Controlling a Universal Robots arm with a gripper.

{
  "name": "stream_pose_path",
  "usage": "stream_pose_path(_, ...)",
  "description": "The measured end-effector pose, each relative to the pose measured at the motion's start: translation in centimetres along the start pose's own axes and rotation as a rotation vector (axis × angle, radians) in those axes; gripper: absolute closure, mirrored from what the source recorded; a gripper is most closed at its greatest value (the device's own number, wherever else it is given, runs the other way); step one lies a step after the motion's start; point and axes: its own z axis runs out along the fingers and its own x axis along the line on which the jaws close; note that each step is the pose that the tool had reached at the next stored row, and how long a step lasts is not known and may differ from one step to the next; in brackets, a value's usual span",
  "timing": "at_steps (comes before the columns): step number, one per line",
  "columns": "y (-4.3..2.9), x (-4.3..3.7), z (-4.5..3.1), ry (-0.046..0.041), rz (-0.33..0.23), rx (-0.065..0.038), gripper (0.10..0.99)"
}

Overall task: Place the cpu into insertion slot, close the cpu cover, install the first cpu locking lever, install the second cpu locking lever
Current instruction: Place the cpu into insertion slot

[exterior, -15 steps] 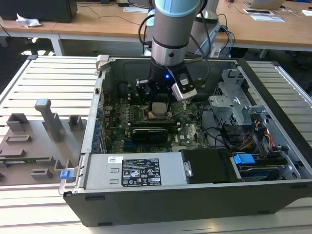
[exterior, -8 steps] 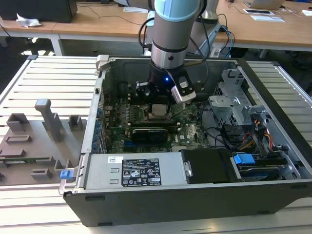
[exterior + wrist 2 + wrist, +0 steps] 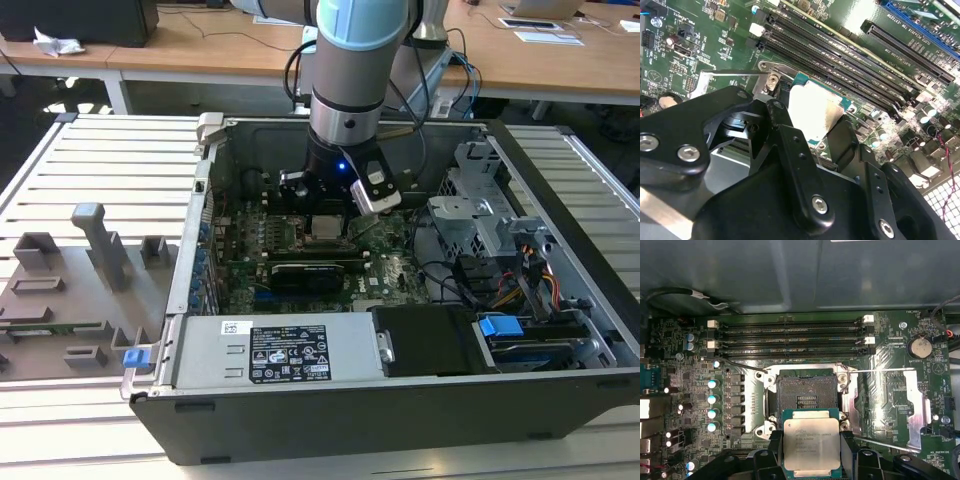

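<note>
Currently black two-finger gripper (image 3: pixel 811 439) clamps silvery-grey square cpu (image 3: pixel 810 452), apparently hovering just beside empty black insertion slot (image 3: pixel 806 390).

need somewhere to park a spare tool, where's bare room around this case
Bare slatted table at the exterior view's left, past the grey fixture, and a strip at the exterior view's right of the case. Inside is crowded: end effector holding the cpu at the open socket, cables by the drive cage.

Open computer case (image 3: pixel 400 425) beside grey fixture board (image 3: pixel 60 320), desks (image 3: pixel 200 45) behind.
</note>
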Motion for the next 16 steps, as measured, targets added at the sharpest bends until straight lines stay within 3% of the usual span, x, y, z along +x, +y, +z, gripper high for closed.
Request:
stream_pose_path(5,0.00,0.00,0.01,-0.0016,0.018,0.001,0.541)
stream_pose_path(16,-0.01,0.00,0.09,-0.0237,0.278,-0.001,0.541)
